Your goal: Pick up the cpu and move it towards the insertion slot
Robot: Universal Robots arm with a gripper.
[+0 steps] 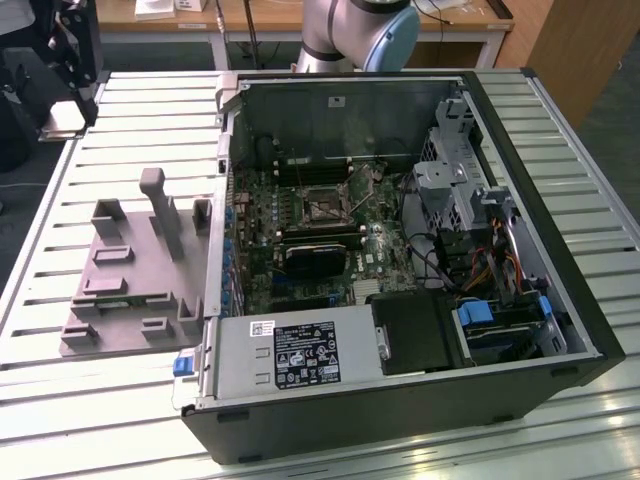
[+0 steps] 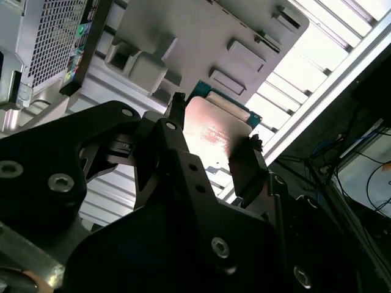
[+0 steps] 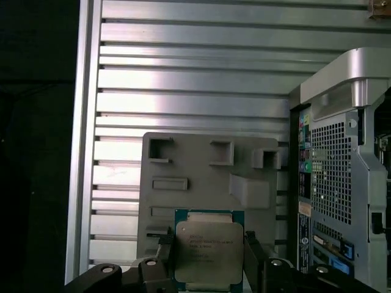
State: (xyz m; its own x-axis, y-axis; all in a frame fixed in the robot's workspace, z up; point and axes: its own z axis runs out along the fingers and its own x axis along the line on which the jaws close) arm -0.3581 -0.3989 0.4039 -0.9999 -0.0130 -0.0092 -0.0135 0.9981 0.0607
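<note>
GRIP: gripper (image 3: 208,244) was clamped across the cpu (image 3: 206,253), above the grey fixture (image 3: 201,177) | TIP: best carried level and slow; case wall (image 1: 224,130) needed clearing toward the insertion slot (image 1: 322,205)

We see the arm (image 1: 335,35) as a silver-grey tube with a pale blue joint cap, and in the second wrist view the gripper (image 2: 215,125) as matte black angular links studded with round silver screw heads, ending in two slim black fingers (image 2: 243,168).
</note>
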